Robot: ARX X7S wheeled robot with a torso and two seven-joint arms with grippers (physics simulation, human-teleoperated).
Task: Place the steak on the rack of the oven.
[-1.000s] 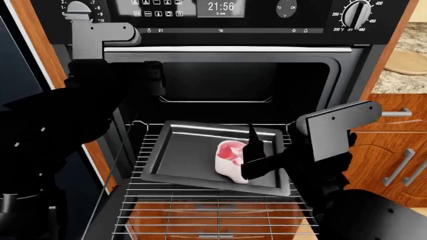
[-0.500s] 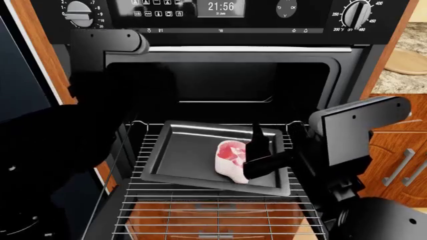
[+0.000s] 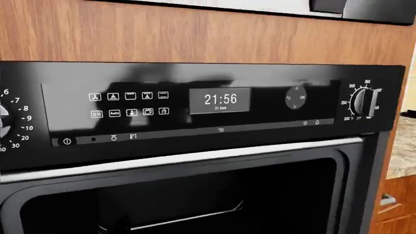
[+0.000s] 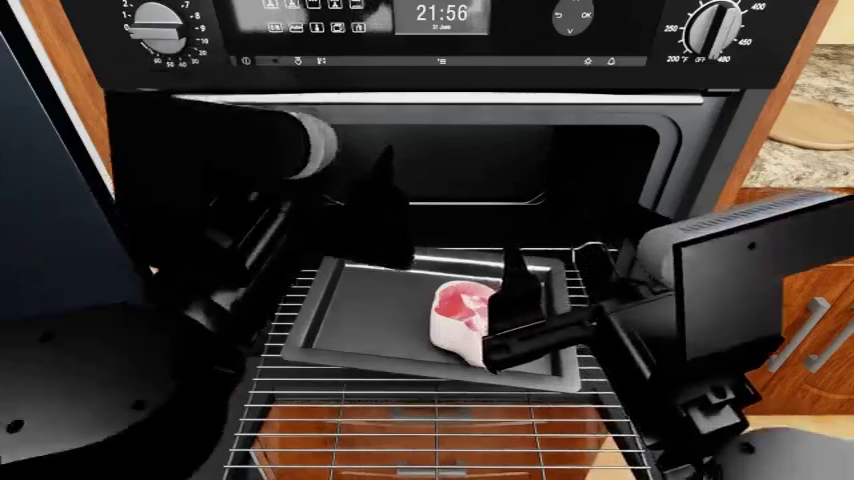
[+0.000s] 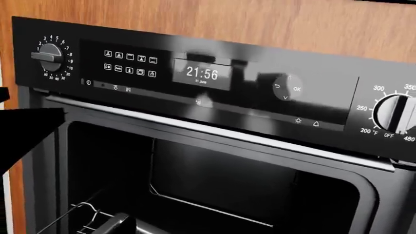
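Right tool (image 4: 541,300) is sitting just right of the steak (image 4: 461,315), its dark fingers (image 4: 514,285) spread apart and released, one finger rising beside the meat and hiding its right edge; whether it is touching the steak I cannot tell. Nearest the camera, the rack (image 4: 427,425) is showing its wire bars pulled out of the oven (image 4: 694,150). On the rack, the dark tray (image 4: 360,315) is carrying the steak toward its right side. Farther and to the left, the left tool (image 4: 380,215) is hanging over the tray's far left corner, black against the dark cavity, so I cannot tell how its fingers are standing. Beyond, the clock (image 4: 442,13) is reading 21:56.
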